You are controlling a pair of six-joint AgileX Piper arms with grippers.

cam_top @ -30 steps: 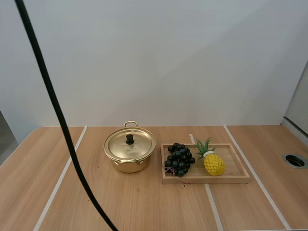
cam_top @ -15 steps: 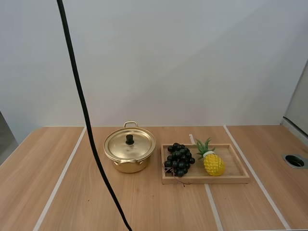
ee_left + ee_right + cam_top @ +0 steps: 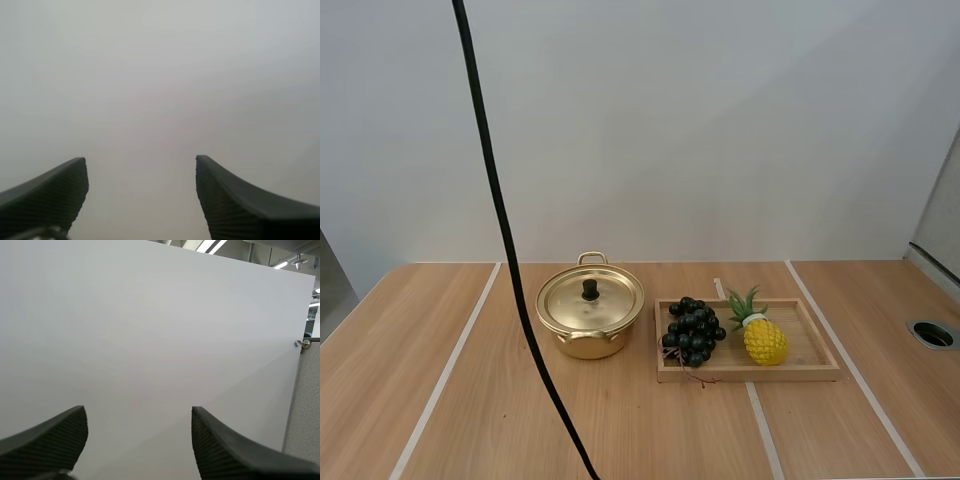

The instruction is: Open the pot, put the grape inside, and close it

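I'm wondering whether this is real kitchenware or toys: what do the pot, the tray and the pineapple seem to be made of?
Pot: thin metal with a polished gold finish, judging by the bright reflections on its lid. Tray: apparently pale wood, matt, with no shine. Pineapple: probably plastic, a toy; its yellow is uniform with a slight gloss, though I can't be sure.

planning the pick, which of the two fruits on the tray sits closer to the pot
The dark bunch of grapes, at the wooden tray's left end beside the pot; the yellow pineapple lies farther right.
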